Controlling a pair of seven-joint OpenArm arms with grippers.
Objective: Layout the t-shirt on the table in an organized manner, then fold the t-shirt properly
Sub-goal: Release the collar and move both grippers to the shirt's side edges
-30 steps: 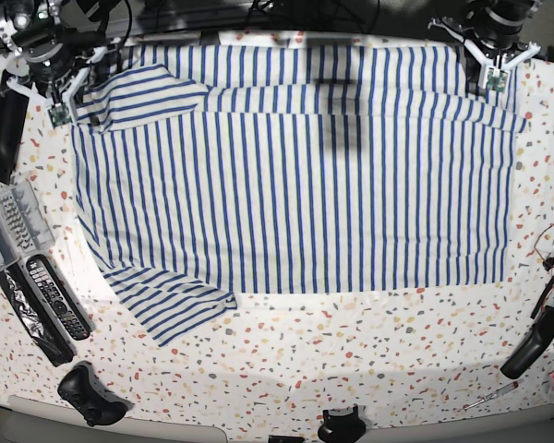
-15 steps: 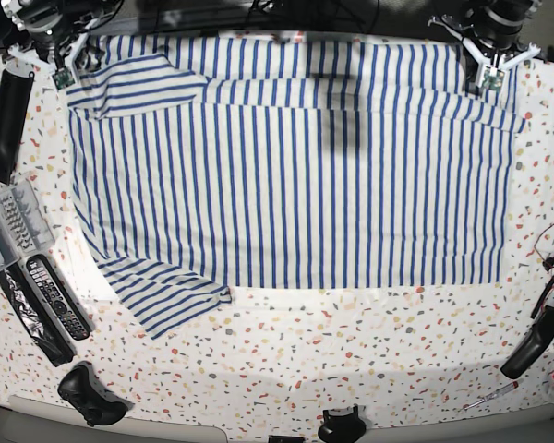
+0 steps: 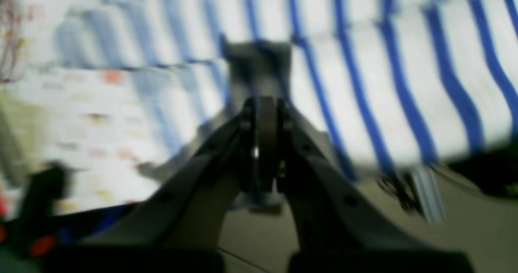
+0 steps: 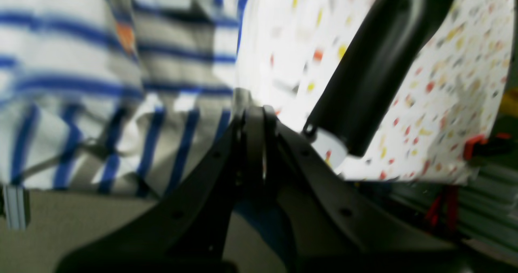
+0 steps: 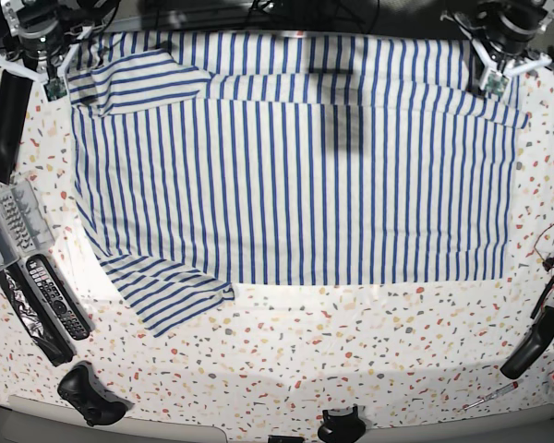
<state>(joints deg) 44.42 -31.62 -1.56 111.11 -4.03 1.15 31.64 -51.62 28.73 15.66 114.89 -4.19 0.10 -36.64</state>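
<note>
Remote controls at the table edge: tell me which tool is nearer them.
Right. The right tool sits at the far corner on the same side as the remotes; the left tool is across the t-shirt.

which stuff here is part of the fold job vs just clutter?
Job:
- t-shirt
- table
- left gripper
- right gripper

Clutter:
- remote controls
- game controller
- black cylinder
- grey case
- screwdriver
</note>
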